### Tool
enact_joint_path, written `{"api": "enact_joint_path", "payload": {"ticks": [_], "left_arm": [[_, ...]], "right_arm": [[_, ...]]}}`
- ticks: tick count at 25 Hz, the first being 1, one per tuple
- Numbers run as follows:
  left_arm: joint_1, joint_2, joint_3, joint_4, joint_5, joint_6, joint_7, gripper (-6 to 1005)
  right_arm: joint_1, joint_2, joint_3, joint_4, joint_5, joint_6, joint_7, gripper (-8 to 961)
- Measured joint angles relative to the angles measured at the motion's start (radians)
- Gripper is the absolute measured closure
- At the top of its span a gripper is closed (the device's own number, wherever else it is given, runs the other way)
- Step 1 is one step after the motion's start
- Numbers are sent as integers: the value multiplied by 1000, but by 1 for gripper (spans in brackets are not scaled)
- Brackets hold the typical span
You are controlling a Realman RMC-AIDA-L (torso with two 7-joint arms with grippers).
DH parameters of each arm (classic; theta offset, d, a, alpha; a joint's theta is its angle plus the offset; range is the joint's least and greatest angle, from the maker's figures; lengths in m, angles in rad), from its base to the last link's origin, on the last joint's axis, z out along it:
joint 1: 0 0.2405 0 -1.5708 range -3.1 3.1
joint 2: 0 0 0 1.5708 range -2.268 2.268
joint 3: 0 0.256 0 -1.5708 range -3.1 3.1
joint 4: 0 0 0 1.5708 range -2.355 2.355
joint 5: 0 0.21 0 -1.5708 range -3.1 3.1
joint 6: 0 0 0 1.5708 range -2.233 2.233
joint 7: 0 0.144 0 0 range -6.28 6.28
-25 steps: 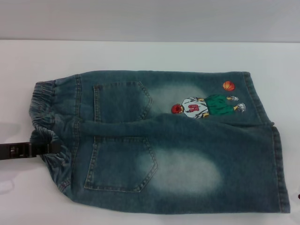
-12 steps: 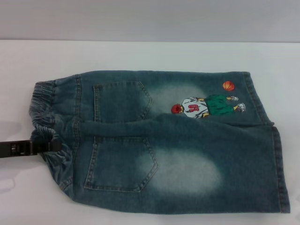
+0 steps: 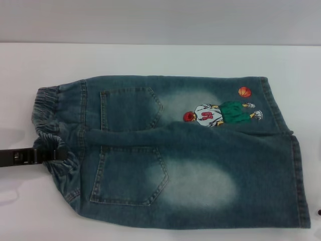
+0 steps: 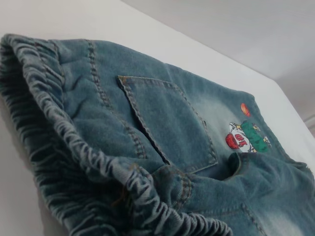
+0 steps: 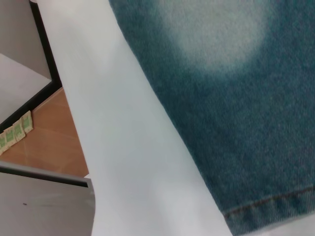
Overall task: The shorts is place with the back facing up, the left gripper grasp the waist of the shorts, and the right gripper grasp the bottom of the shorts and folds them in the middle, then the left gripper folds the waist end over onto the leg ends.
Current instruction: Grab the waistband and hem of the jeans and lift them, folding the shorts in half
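From my station, the only readable mark I find is on the cartoon print (image 3: 220, 113) on the shorts (image 3: 200, 170): the player's white jersey carries red figures that look like a number, possibly "14", though I see them sideways in the head view and cannot be sure. In the left wrist view the same print (image 4: 246, 138) shows red marks on white, too small for me to read. Small pale green tags (image 5: 15, 132) lie on the floor in the right wrist view; I make out no lettering on them. I read nothing else anywhere.
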Motion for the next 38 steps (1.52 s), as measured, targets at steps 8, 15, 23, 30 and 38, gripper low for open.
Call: {"api": "enact_joint_path", "payload": {"ticks": [8,15,23,30,38], "left_arm": [[-1,-4,0,0,0,0,0,896],[0,-8,0,0,0,-3,0,892],[1,-9,0,0,0,-3,0,888],[3,-10,0,0,4,-3,0,884],[4,-10,0,0,5,-3,2,879]], "right_arm": [[5,14,-6,1,-1,17,-1,320],[6,23,-27,2,-1,36,-1,319],[8,36,-28,0,-1,41,-1,320],[14,44,-21,-9,4,41,0,320],[32,57,-15,-28,10,30,0,319]]}}
